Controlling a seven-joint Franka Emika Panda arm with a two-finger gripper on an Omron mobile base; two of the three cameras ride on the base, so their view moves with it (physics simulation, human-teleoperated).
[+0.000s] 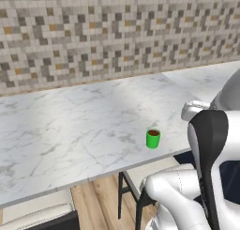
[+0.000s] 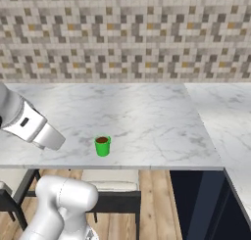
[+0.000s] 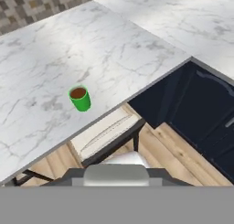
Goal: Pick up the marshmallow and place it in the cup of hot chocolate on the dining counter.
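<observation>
The cup of hot chocolate [image 1: 153, 138] [image 2: 102, 146] [image 3: 80, 98] is seen upright on the dining counter [image 1: 70, 126] [image 2: 147, 121] [image 3: 55, 63], near its front edge, above a stool [image 3: 107, 134]. The state of the jaws cannot be told, but the cup stands clear of them.

Left base view: set behind and left of the arm, facing forward and down across the dining counter [image 1: 70, 130] toward the mosaic tile wall [image 1: 117, 32]; mid range.

Right base view: set behind and right of the arm, facing the same counter and wall more squarely; mid range.

Hand view: high, looking obliquely down at the counter's near edge, a stool [image 3: 107, 131] beneath it and wood floor [image 3: 178, 150].

Shared by all three: the cup of hot chocolate [image 1: 153, 138] near the counter's front edge.
</observation>
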